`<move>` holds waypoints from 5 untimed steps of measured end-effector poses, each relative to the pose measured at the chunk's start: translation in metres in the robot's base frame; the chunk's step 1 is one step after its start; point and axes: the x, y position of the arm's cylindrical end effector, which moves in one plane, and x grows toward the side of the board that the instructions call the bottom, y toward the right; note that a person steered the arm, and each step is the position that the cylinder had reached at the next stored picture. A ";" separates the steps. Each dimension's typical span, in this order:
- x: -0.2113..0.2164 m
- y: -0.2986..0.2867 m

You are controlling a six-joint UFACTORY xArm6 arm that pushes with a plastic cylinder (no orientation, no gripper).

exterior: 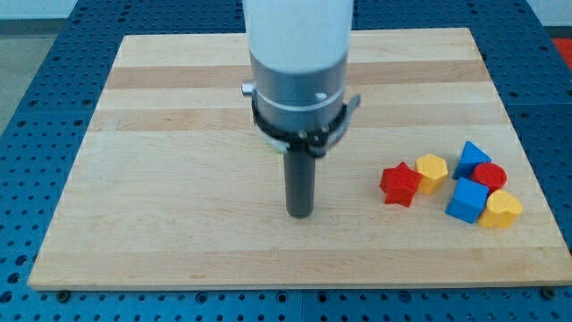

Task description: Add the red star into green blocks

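1. Nearest you, at the lower right of the frame, a yellow heart touches a blue cube on the wooden counter.
2. My tip rests at lower centre, well apart from the red star to its right.
3. The star touches a yellow hexagon.
4. Farther back sit a red cylinder and a blue triangular block.
5. You see my gripper, a rod.

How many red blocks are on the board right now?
2. The red star sits at the left end of the cluster on the view's right, touching a yellow block. The red cylinder lies further right among the blue blocks. The arm might hide others.
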 end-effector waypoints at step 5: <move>-0.001 0.116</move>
